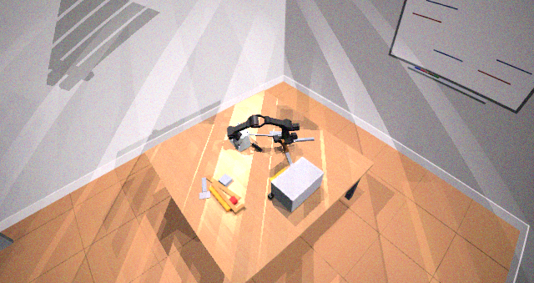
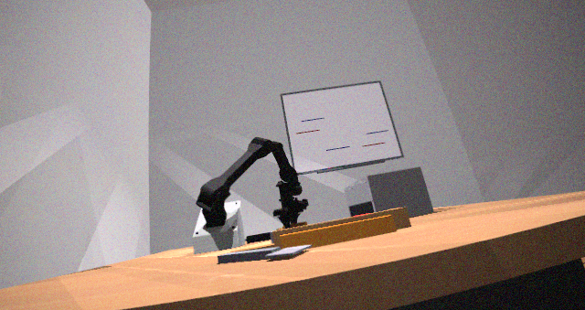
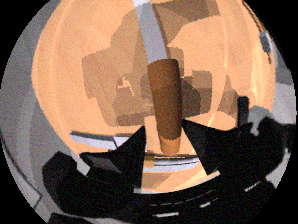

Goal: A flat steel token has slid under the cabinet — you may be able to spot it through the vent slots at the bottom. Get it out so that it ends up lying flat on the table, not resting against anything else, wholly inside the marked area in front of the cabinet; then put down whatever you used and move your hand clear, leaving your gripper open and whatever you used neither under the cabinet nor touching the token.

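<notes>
The cabinet (image 1: 296,184) blocks the table (image 1: 250,237) at about 5 o'clock from the gripper (image 1: 285,143). A brown-handled tool (image 3: 164,103) lies between the parted fingers, its grey end running toward the cabinet. At 8 o'clock, well apart, a long wooden tray (image 1: 226,196) and flat grey pieces (image 1: 204,189) take up room.
</notes>
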Tool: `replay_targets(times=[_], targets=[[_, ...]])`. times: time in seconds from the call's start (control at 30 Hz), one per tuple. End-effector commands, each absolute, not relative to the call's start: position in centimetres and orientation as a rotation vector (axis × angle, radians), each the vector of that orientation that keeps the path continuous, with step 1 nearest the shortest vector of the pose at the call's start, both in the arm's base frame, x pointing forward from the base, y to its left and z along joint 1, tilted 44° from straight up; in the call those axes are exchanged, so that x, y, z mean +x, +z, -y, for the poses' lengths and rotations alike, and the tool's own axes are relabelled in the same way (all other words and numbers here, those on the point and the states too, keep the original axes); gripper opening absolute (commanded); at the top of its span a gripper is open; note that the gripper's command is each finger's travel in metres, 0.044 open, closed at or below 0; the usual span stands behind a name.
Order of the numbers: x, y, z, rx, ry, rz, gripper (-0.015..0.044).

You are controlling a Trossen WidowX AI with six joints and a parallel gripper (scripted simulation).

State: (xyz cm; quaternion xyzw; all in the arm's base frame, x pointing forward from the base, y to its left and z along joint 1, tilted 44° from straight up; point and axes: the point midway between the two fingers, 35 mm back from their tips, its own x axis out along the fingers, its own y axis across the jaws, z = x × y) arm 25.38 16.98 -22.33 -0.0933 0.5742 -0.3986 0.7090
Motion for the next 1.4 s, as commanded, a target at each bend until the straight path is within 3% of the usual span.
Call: replay_targets(times=[0.0, 0.07, 0.17, 0.57, 0.7, 1.37], targets=[[24.9, -22.5, -16.4, -0.226, -0.884, -1.279, 0.0270], [24.9, -22.5, -16.4, -0.227, -0.884, -1.279, 0.0270], [25.2, -22.4, -16.8, -0.213, -0.884, -1.277, 0.0191], [25.2, -22.4, -16.8, -0.213, -0.884, -1.277, 0.0111], [25.2, -22.4, -16.8, -0.213, -0.884, -1.277, 0.0006], [26.7, -21.8, -16.2, -0.225, -0.884, -1.278, 0.0000]])
